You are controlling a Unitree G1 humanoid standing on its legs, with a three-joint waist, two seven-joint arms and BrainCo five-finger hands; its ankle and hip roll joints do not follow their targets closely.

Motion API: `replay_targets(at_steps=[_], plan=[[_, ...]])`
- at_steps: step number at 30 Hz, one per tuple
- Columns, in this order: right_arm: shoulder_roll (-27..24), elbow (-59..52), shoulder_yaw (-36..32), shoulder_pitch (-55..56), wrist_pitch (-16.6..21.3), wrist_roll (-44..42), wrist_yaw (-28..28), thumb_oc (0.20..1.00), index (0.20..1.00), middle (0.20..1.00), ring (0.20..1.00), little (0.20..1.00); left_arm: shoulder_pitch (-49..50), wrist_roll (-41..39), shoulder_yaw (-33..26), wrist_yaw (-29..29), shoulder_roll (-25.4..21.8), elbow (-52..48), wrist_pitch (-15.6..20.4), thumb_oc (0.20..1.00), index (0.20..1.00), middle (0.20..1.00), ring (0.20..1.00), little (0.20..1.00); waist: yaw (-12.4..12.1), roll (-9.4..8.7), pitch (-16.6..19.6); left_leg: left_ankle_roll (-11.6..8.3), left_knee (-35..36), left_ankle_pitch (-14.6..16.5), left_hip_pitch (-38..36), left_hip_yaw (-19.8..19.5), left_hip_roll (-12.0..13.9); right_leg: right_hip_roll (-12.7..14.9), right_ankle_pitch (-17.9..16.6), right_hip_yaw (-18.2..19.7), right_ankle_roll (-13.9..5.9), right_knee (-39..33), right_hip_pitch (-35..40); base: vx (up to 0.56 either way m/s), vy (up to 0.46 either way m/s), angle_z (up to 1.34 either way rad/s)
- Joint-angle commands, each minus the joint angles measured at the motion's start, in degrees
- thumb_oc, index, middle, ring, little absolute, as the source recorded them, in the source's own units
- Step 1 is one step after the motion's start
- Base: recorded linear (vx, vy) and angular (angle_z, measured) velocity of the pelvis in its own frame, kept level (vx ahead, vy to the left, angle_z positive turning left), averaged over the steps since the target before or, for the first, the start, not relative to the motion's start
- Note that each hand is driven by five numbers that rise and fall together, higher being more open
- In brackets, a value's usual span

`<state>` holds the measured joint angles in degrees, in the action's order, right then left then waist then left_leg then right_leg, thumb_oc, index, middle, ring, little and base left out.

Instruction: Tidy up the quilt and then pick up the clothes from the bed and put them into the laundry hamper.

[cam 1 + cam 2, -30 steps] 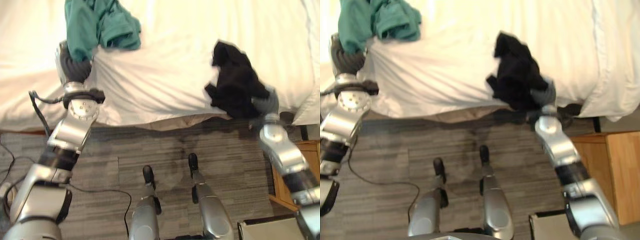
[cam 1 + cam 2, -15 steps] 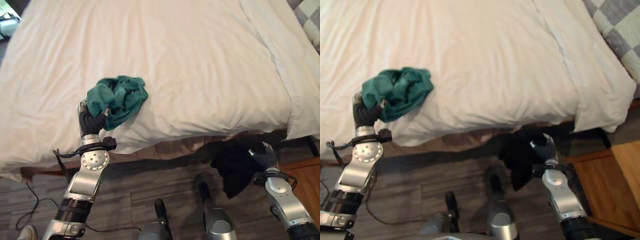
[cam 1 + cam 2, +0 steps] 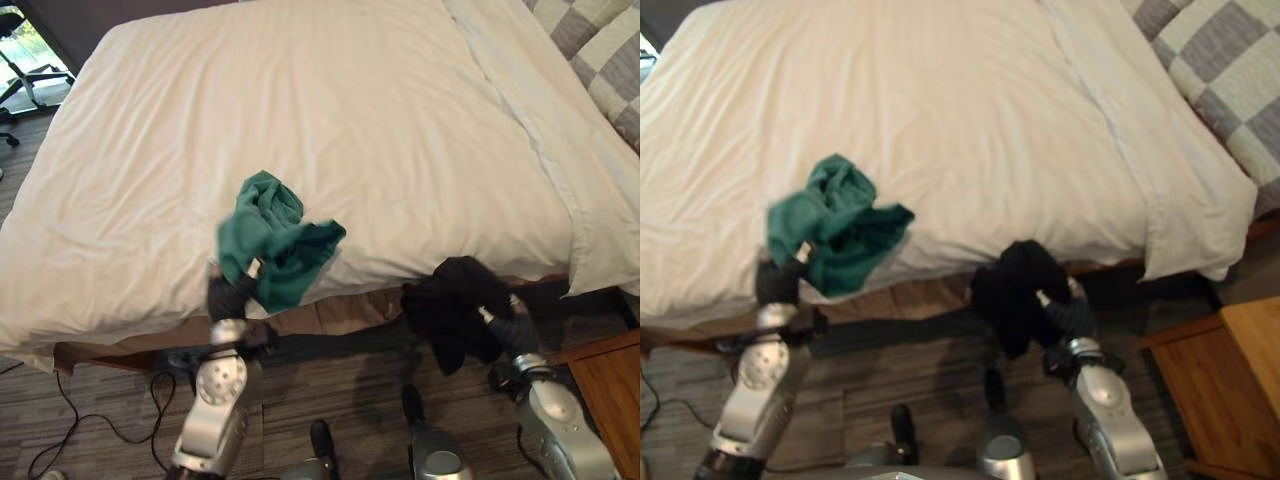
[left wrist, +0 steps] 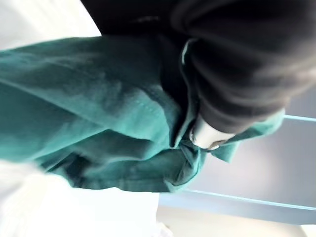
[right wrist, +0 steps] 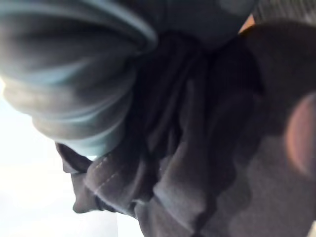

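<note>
Clothes-carrying step: left hand [image 3: 232, 293] clutching green garment [image 3: 272, 237]; right hand [image 3: 497, 330] gripping black garment [image 3: 452, 303]; next, locating hamper.

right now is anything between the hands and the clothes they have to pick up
No. The left hand is already shut on the green garment, and the right hand on the black garment, both lifted at the bed's near edge.

Dark grey wood-plank floor [image 3: 100, 420] | light-brown wooden bedside cabinet [image 3: 1230, 390] at the bed's head end | grey-and-white checked pillow [image 3: 1215, 60] | daylit window corner [image 3: 20, 40]
</note>
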<state>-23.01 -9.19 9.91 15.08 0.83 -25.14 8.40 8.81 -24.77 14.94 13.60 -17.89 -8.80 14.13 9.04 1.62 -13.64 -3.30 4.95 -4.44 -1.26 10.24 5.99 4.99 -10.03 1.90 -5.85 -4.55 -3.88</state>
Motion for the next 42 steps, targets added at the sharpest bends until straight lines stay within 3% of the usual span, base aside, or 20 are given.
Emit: replay_targets(at_steps=[1, 4, 9, 11, 16, 17, 19, 21, 25, 30, 31, 34, 36, 37, 38, 40, 42], plan=[[1.46, -0.13, 1.41, -1.93, 5.87, -3.01, -1.57, 0.200, 0.200, 0.200, 0.200, 0.200, -1.75, -1.31, 1.16, -1.18, -3.07, 0.78, 7.35, 0.200, 0.200, 0.200, 0.200, 0.200, -0.64, -4.60, 1.43, 0.14, -4.03, 7.86, -1.33, 0.93, -0.62, 0.59, 8.10, -0.39, -2.59, 2.55, 2.85, -0.11, -0.040, -0.03], [1.16, 2.22, 5.09, -3.30, 8.92, -0.73, -0.21, 0.200, 0.200, 0.200, 0.200, 0.200, -1.85, 0.06, 5.06, 0.54, -3.69, 2.59, 10.75, 0.200, 0.200, 0.200, 0.200, 0.200, -0.61, -4.70, 1.33, -0.03, -3.48, 7.55, -1.83, 1.56, -0.20, -0.32, 7.89, -0.45, -2.51, 1.85, 2.99, -0.09, -0.048, -0.06], [-0.14, 4.45, 8.50, -6.57, 9.15, -0.39, 2.63, 0.200, 0.200, 0.200, 0.200, 0.200, -3.85, -2.17, 6.75, 2.50, -4.95, 3.51, 10.98, 0.200, 0.200, 0.200, 0.200, 0.200, -0.79, -4.91, 1.89, -0.12, -5.34, 8.06, -1.52, 1.15, -0.05, -0.86, 7.74, 0.38, -2.17, 1.93, 2.84, -0.01, -0.077, -0.07], [-0.56, 5.36, 9.77, -7.30, 9.41, 0.54, 0.86, 0.200, 0.200, 0.200, 0.200, 0.200, -4.04, -2.58, 7.17, 3.43, -5.07, 3.88, 11.10, 0.200, 0.200, 0.200, 0.200, 0.200, -1.00, -4.99, 1.56, -0.20, -7.26, 8.43, -0.87, 0.56, 0.24, -0.91, 8.02, 0.65, -1.82, 3.01, 2.50, 0.03, -0.123, -0.07], [-3.05, 5.07, 13.20, -6.25, 6.32, 1.56, -7.55, 0.200, 0.200, 0.200, 0.200, 0.200, -1.41, -2.30, 6.77, 14.86, -4.85, 2.84, 11.61, 0.200, 0.200, 0.200, 0.200, 0.200, -3.36, -4.84, -0.51, 0.37, -13.92, 9.84, 3.17, -2.83, 1.00, -0.29, 11.66, -1.91, 0.23, 8.71, 1.59, 0.04, -0.083, -0.06], [-4.33, 4.84, 14.12, -6.14, 5.90, 2.61, -10.89, 0.200, 0.200, 0.200, 0.200, 0.200, -0.83, -1.16, 6.38, 18.04, -4.43, 3.21, 12.82, 0.200, 0.200, 0.200, 0.200, 0.200, -4.51, -3.59, -1.50, -0.05, -11.03, 6.64, 4.63, -2.81, 1.95, 0.14, 12.30, -5.73, 0.62, 9.38, 0.65, -0.26, 0.092, 0.26], [-5.39, 3.26, 13.33, -3.83, 7.02, 3.03, -11.99, 0.200, 0.200, 0.200, 0.200, 0.200, 0.23, -0.72, 5.69, 17.28, -4.75, 3.32, 14.11, 0.200, 0.200, 0.200, 0.200, 0.200, -5.34, -2.33, -2.16, -1.28, -8.78, 3.24, 5.62, 0.50, 3.57, 2.21, 12.39, -12.63, 0.19, 9.53, 0.93, -0.26, 0.086, 1.41], [-6.05, 1.76, 12.66, -1.87, 7.97, 3.35, -12.47, 0.200, 0.200, 0.200, 0.200, 0.200, 2.10, -1.39, 4.36, 15.17, -5.29, 3.44, 15.73, 0.200, 0.200, 0.200, 0.200, 0.200, -6.26, -2.02, -2.38, -1.47, -10.79, 3.93, 5.38, 4.12, 4.05, 5.21, 12.23, -19.24, -0.72, 9.84, 2.37, -0.18, 0.084, 2.55], [-6.55, 2.28, 13.60, -2.93, 9.67, 4.96, -11.61, 0.200, 0.200, 0.200, 0.200, 0.200, 5.01, -3.49, 2.18, 11.79, -5.40, 2.78, 17.34, 0.200, 0.200, 0.200, 0.200, 0.200, -9.25, -2.13, -1.29, -1.33, -15.49, 7.45, 3.87, 6.67, 4.02, 8.65, 11.59, -25.51, -1.80, 9.79, 4.67, -0.15, 0.153, 2.04], [-4.29, 4.55, 15.66, -6.33, 7.93, 3.14, -4.89, 0.200, 0.200, 0.200, 0.200, 0.200, 3.96, -3.98, 1.18, 5.49, -5.39, 3.80, 14.31, 0.200, 0.200, 0.200, 0.200, 0.200, -12.81, -1.90, 1.93, -1.50, -13.61, 6.22, 2.13, 9.05, 6.13, 12.35, 9.53, -33.77, -3.18, 10.08, 7.92, -0.06, 0.280, 2.17], [-2.62, 6.80, 17.23, -7.85, 7.84, 3.21, -2.16, 0.200, 0.200, 0.200, 0.200, 0.200, 3.17, -3.84, 1.84, 5.29, -5.69, 4.46, 12.69, 0.200, 0.200, 0.200, 0.200, 0.200, -15.05, -1.35, 2.64, -1.71, -9.48, 4.78, 1.18, 8.18, 5.59, 15.19, 6.81, -36.90, -4.57, 9.44, 9.63, 0.06, 0.480, 2.19], [-0.06, 10.15, 19.37, -9.76, 9.71, 4.54, -0.24, 0.200, 0.200, 0.200, 0.200, 0.200, 2.20, -4.12, 2.49, 4.96, -6.37, 5.65, 12.24, 0.200, 0.200, 0.200, 0.200, 0.200, -17.60, -1.23, 2.43, -1.22, -8.64, 4.34, 2.71, 4.68, 2.93, 17.29, 5.14, -38.87, -5.72, 8.84, 12.40, 0.04, 0.325, 1.91], [1.52, 10.72, 20.52, -9.58, 11.24, 6.27, 3.92, 0.200, 0.200, 0.200, 0.200, 0.200, 1.05, -4.69, 2.63, 1.04, -6.55, 7.58, 11.37, 0.200, 0.200, 0.200, 0.200, 0.200, -18.15, -1.22, 2.32, -0.21, -7.71, 4.68, 3.35, 0.14, 0.10, 17.58, 4.49, -34.72, -5.71, 8.96, 12.26, 0.12, 0.177, 0.87], [1.42, 10.33, 20.54, -8.88, 12.04, 5.96, 6.23, 0.200, 0.200, 0.200, 0.200, 0.200, -0.25, -6.29, 2.82, -2.81, -6.91, 9.33, 10.91, 0.200, 0.200, 0.200, 0.200, 0.200, -16.93, -1.35, 2.43, 0.56, -7.49, 5.14, 3.67, -2.95, -1.31, 16.03, 6.11, -29.96, -5.03, 9.94, 10.93, 0.11, 0.088, 1.47], [0.95, 9.91, 20.47, -8.04, 13.25, 5.84, 8.39, 0.200, 0.200, 0.200, 0.200, 0.200, -1.21, -6.62, 3.61, -5.11, -7.22, 10.06, 10.78, 0.200, 0.200, 0.200, 0.200, 0.200, -15.63, -1.54, 2.56, 1.84, -7.12, 4.33, 4.73, -5.34, -2.66, 13.61, 7.35, -25.26, -3.79, 10.11, 8.97, 0.12, 0.094, 1.76], [0.23, 10.01, 19.39, -6.53, 14.86, 6.13, 9.08, 0.200, 0.200, 0.200, 0.200, 0.200, -1.71, -6.58, 5.45, -6.67, -7.55, 10.57, 11.39, 0.200, 0.200, 0.200, 0.200, 0.200, -13.01, -1.90, 2.86, 2.89, -5.72, 4.60, 4.35, -9.07, -4.30, 8.06, 10.17, -16.44, -3.31, 10.85, 5.76, 0.10, 0.069, 2.16], [-1.09, 10.12, 17.06, -5.01, 16.55, 5.39, 7.03, 0.200, 0.200, 0.200, 0.200, 0.200, -1.78, -6.46, 6.65, -6.48, -8.06, 10.55, 12.21, 0.200, 0.200, 0.200, 0.200, 0.200, -10.87, -2.67, 2.77, 3.49, -4.87, 4.91, 3.63, -10.52, -5.44, 3.64, 10.70, -11.72, -3.02, 10.44, 3.20, 0.09, 0.031, 1.85]])
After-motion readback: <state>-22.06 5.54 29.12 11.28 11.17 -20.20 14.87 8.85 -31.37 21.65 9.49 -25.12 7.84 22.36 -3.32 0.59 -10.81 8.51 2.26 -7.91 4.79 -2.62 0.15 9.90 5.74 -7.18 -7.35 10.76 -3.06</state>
